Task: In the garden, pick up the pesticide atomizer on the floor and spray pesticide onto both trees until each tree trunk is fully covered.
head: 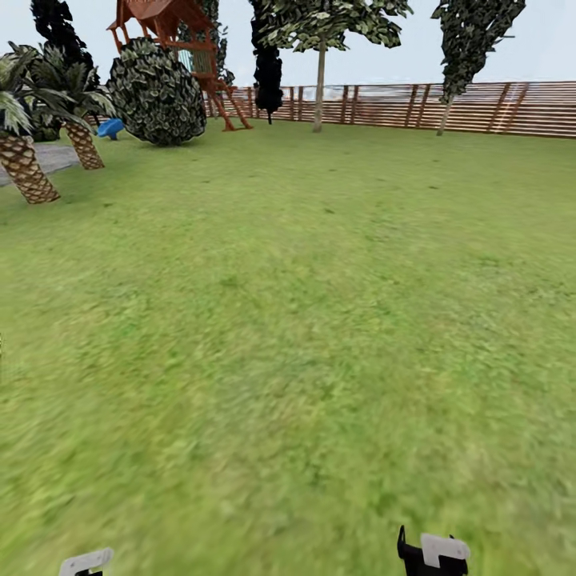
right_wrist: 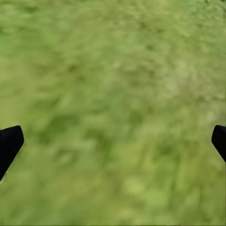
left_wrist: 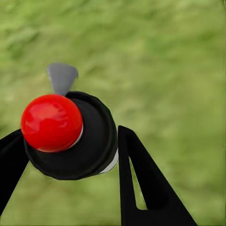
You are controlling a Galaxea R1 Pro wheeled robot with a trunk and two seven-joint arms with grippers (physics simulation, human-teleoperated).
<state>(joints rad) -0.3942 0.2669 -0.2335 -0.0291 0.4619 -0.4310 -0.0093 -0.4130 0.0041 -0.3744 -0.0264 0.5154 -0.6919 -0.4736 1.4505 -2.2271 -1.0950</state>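
1. The pesticide atomizer [left_wrist: 70,134] is held in the left gripper [left_wrist: 70,155]. In the left wrist view, its black round body with a red cap and a grey nozzle tab is seen between the two black fingers [left_wrist: 141,179], which are closed against its sides.
2. The right gripper [right_wrist: 113,141] is spread wide and holds nothing. In the right wrist view, its two fingertips appear at opposite edges, with only blurred lawn [right_wrist: 113,94] between them.
3. In the head view, the tops of both grippers are visible at the lower edge, over open grass [head: 288,320].
4. The nearest slender-trunked tree [head: 320,80] stands far ahead, slightly right of centre, in front of the wooden fence [head: 480,108]. A second tree [head: 460,72] stands further right along the fence.
5. Palms [head: 48,136], a round shrub [head: 156,92] and a play tower [head: 172,32] lie to the far left and are not targets.
6. No white spray specks are seen on either trunk; spraying is judged not yet begun.
7. The coming move is judged to turn on distance: both trunks lie well apart from the atomizer, straight ahead and to the right, so the base must be driven forward before the nozzle is aimed. The left arm carries the tool, although the trees lie toward the right side.
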